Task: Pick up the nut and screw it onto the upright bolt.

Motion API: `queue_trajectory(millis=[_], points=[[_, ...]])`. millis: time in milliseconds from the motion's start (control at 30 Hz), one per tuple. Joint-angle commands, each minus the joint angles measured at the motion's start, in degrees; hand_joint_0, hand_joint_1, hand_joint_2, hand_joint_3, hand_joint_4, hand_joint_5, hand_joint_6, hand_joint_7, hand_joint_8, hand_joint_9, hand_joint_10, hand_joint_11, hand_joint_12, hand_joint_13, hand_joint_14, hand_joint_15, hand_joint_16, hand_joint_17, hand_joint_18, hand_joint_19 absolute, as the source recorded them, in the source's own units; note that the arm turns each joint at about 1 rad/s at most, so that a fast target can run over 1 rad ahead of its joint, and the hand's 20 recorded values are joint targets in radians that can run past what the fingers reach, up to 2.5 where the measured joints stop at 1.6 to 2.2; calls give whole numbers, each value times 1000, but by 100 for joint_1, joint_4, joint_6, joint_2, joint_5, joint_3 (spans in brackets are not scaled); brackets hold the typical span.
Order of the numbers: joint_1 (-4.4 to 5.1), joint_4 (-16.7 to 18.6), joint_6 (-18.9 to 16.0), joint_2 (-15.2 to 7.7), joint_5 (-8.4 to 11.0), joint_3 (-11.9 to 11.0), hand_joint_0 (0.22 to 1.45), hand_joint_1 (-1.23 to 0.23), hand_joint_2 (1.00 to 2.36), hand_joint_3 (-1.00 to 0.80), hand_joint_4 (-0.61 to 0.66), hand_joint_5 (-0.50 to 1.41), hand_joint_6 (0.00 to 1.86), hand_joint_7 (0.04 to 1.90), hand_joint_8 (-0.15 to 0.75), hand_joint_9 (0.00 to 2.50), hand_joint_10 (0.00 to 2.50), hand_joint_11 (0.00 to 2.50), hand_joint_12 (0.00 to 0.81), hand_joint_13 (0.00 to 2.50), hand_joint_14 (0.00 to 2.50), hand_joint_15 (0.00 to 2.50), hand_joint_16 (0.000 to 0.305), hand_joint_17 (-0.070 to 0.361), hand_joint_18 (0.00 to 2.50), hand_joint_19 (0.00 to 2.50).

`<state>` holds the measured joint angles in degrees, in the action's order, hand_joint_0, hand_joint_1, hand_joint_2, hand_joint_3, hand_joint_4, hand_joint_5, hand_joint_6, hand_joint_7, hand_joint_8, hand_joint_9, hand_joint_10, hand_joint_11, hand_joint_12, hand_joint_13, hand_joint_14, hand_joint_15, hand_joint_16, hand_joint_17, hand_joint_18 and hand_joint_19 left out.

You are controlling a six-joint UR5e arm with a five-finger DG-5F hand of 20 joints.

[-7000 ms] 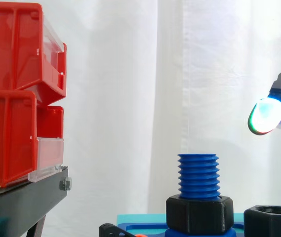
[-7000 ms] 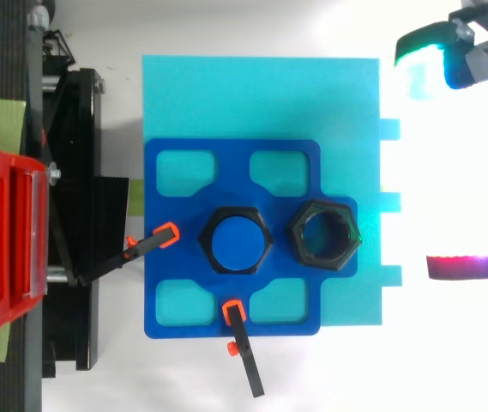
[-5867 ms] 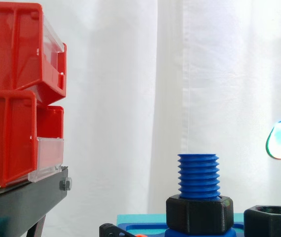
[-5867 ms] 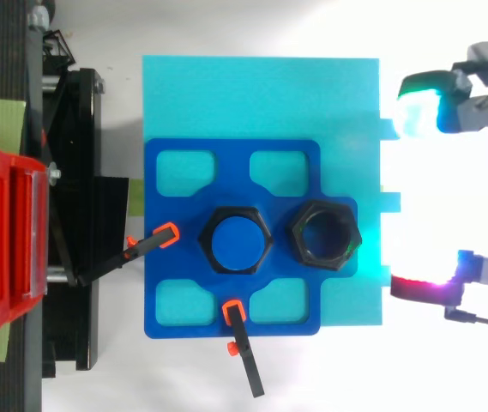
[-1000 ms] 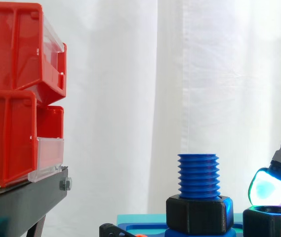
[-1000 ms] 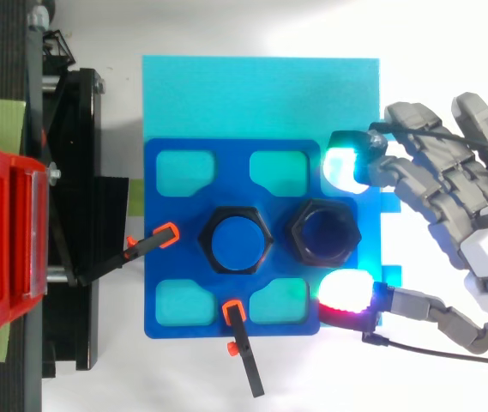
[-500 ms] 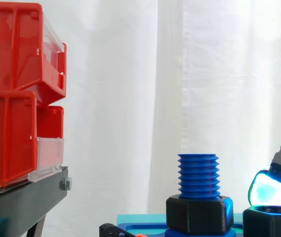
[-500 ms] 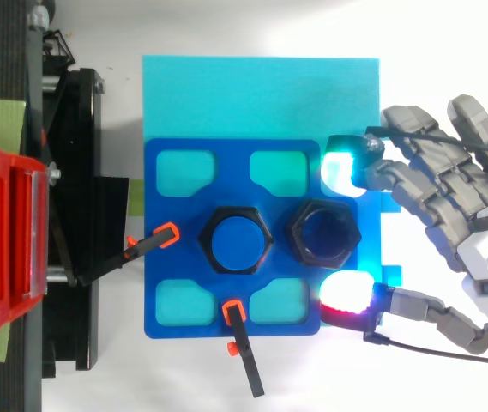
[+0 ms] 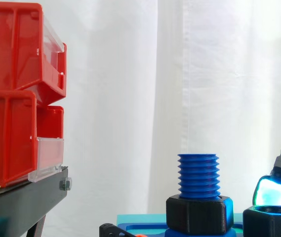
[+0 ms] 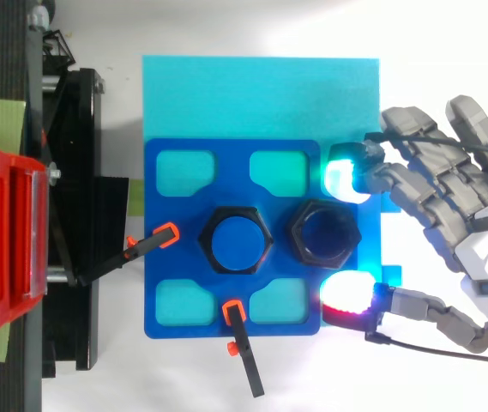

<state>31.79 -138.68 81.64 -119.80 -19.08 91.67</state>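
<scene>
Hand (image 10: 471, 245) is found spread, its glowing pads (image 10: 340, 176) straddling but not gripping the loose nut (image 10: 325, 233) lying just right of the upright bolt (image 10: 237, 240); uneven closure is judged liable to tip or shove it away.

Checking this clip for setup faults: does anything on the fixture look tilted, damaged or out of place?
Nothing stands out. The bolt stands upright, the loose nut lies flat on the blue plate beside it, and the robot hand is open, its pads either side of the nut.
</scene>
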Motion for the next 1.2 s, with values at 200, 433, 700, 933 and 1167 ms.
queue_trajectory(millis=[200,433,700,933,1167], points=[[-15,8,18,1,-79,0,365,-700,1000,-500,292,-249,503,917,340,276,0,0,416,274,0,0,53,120,152,0],[-15,105,27,1,-105,0,366,-676,1000,-500,296,-248,503,914,342,271,0,0,416,270,0,0,53,120,143,0],[-15,105,45,1,-96,0,371,-663,1000,-500,295,-247,503,914,340,267,0,0,413,267,0,0,53,119,136,0],[-15,122,45,1,-149,0,411,-714,1000,-500,280,-243,503,927,322,286,0,0,388,275,0,0,49,110,131,0],[-15,157,45,1,-210,0,416,-707,1000,-500,296,-238,503,972,320,305,0,0,386,286,0,0,48,108,136,0]])
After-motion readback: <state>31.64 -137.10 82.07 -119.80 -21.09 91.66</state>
